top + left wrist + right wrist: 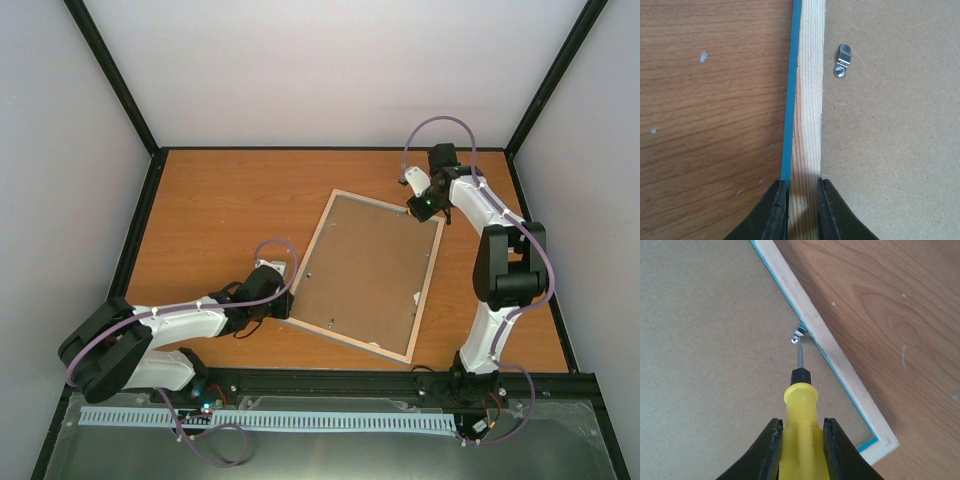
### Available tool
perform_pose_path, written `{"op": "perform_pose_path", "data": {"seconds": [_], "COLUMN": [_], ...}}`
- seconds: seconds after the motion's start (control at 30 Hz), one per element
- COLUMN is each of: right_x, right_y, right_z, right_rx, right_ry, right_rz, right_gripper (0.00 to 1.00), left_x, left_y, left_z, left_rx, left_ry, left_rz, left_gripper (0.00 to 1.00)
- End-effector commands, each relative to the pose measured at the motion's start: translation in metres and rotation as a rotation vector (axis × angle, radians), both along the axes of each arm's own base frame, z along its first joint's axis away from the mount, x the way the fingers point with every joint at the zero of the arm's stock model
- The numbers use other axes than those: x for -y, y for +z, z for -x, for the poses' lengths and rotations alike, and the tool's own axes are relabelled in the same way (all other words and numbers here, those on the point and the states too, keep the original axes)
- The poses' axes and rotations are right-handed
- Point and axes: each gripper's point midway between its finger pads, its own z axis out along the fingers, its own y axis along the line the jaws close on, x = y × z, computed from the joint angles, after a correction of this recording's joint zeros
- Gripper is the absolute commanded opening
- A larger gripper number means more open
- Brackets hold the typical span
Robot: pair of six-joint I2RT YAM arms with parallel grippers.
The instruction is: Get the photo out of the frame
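L gripper [802, 202] nips frame [807, 100] rail; frame runs off twd 12 o'clock. R gripper [801, 437] clamps screwdriver [799, 405], tip at clip [798, 334], 12 o'clock.

Yellow screwdriver [801, 400] tip seemingly touches metal clip [798, 334].

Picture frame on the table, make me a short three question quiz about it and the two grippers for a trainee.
1. True or false: the frame lies face down, its brown backing board up.
2. The right gripper holds: A a yellow-handled screwdriver, B a brush, C nothing.
3. What does the left gripper clamp?
Key: 1 true; 2 A; 3 the frame's wooden edge.
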Motion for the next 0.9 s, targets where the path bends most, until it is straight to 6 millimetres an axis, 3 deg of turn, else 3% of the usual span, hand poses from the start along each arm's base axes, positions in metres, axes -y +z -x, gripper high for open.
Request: {"op": "perform_pose_path", "data": {"seconds": [0.0,0.23,0.53,0.87], "right_x": [0.013,0.012,0.009,-0.003], "right_y": [0.022,0.029,0.003,-0.008], "right_z": [0.002,0.007,-0.002,-0.005], "right_rx": [0.054,0.058,0.004,-0.035], "right_ry": [-0.044,-0.046,-0.044,-0.022], "right_rz": [0.041,0.027,0.021,-0.032], "right_gripper": [0.03,0.03,0.03,0.03], "left_x": [0.009,0.010,0.009,0.010], "left_y": [0.018,0.019,0.019,0.018], "left_z": [-0.013,-0.013,-0.012,-0.014], "left_rx": [0.054,0.055,0.054,0.052], "left_ry": [0.018,0.017,0.017,0.014], "left_rz": [0.069,0.071,0.070,0.066], "left_gripper": [0.01,0.01,0.01,0.01]}}
